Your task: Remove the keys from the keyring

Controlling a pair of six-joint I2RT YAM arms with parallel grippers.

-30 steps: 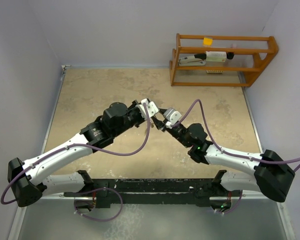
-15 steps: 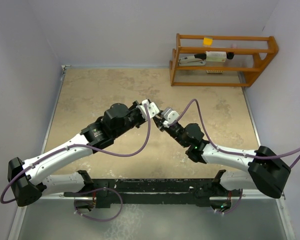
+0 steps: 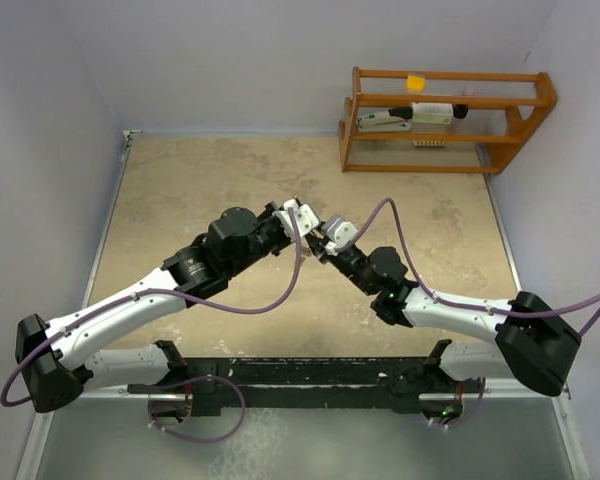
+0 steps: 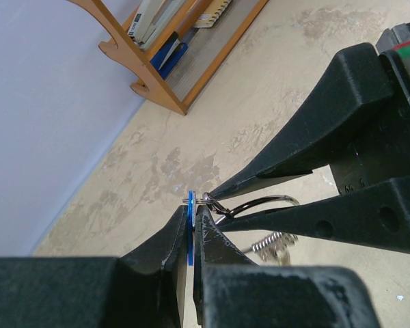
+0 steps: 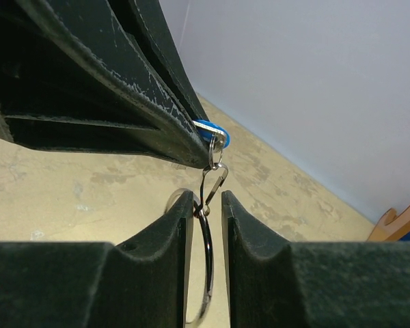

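Note:
The two grippers meet above the middle of the table. My left gripper (image 4: 191, 217) is shut on the thin blue key head (image 4: 190, 236), which also shows as the blue key head (image 5: 209, 130) in the right wrist view. A small silver split ring and a wire clip (image 5: 216, 180) link it to the large keyring (image 5: 209, 263). That keyring (image 4: 260, 203) runs between the fingers of my right gripper (image 5: 207, 199), whose jaws stand narrowly apart with the wire against the left finger. A spring and silver keys (image 4: 277, 246) hang below. In the top view the left gripper (image 3: 308, 220) and right gripper (image 3: 323, 241) almost touch.
A wooden rack (image 3: 445, 120) holding a stapler and small items stands at the back right, and the same rack (image 4: 171, 55) appears in the left wrist view. Grey walls close in the beige table (image 3: 200, 180) on three sides.
The right arm has shifted very slightly left, its gripper still close against the left gripper's tips. The left arm has held still. Little differs over the last half second.

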